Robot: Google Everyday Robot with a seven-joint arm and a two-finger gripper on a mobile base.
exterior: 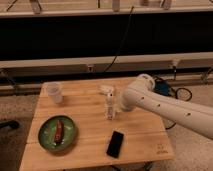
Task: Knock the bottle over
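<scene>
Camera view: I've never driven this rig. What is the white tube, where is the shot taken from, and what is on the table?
The white tube is the robot's arm, reaching in from the right. Its gripper is at the far end, just behind the top of the bottle. It holds nothing. The one camera looks down on a wooden table from the front. The bottle stands upright mid-table. There is also a plastic cup, a green plate with food on it, and a black phone.
</scene>
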